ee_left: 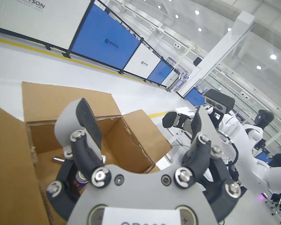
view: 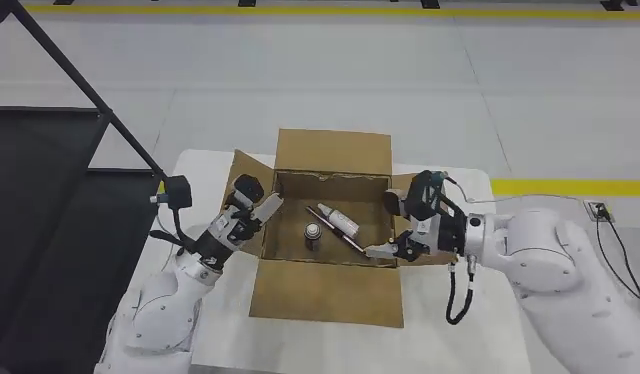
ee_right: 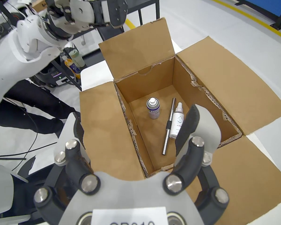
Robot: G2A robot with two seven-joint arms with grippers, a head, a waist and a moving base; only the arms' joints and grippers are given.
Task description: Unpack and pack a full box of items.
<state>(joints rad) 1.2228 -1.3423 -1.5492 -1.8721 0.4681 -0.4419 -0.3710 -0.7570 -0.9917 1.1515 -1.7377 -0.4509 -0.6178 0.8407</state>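
- Cardboard box (view: 325,294) sits open on the white table (view: 200,169), all four flaps folded outward, between the two arms.
- Inside it, a spray can (ee_right: 153,108) stands upright on the floor of the box, toward the left wall.
- A metal rod (ee_right: 168,126) lies flat on the box floor, near the can but apart from it.
- A white bottle (ee_right: 178,120) lies on its side right against the rod, on the side away from the can, with its cap pointing toward the far wall.
- The left gripper (view: 258,198) hangs above the box's left wall and flap. Its fingers are spread wide with nothing between them.
- The right gripper (view: 392,226) is at the box's right wall, over the edge where the right flap folds out. Its fingers are also parted and it grips nothing.
- In the right wrist view, that arm's fingers (ee_right: 192,122) frame the opening, with the bottle and rod just beyond one pad.
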